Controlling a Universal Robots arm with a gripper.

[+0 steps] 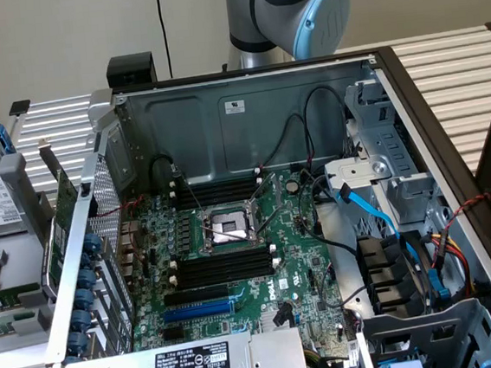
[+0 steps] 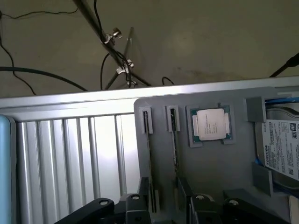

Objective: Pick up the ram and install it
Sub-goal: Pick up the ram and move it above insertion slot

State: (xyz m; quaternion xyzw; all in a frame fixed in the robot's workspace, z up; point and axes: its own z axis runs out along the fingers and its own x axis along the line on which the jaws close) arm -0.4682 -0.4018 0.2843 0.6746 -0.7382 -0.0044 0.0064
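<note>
The gripper [image 2: 163,198] is seen with its black fingers [image 2: 144,191] set apart and nothing gripped, poised over the grey tray [image 2: 219,172]. The ram [image 2: 175,140] is stood on edge in a tray slot, with a second stick [image 2: 148,140] just beside it (the CPU [image 2: 210,123] is parked near). Both sticks could be caught at once, or a slot lip struck, because the gaps are narrow. Open room is offered by the slatted table [image 2: 70,154]. At the exterior view's centre the black slots [image 1: 223,266] are hemmed in by the case walls [image 1: 247,114].
</note>
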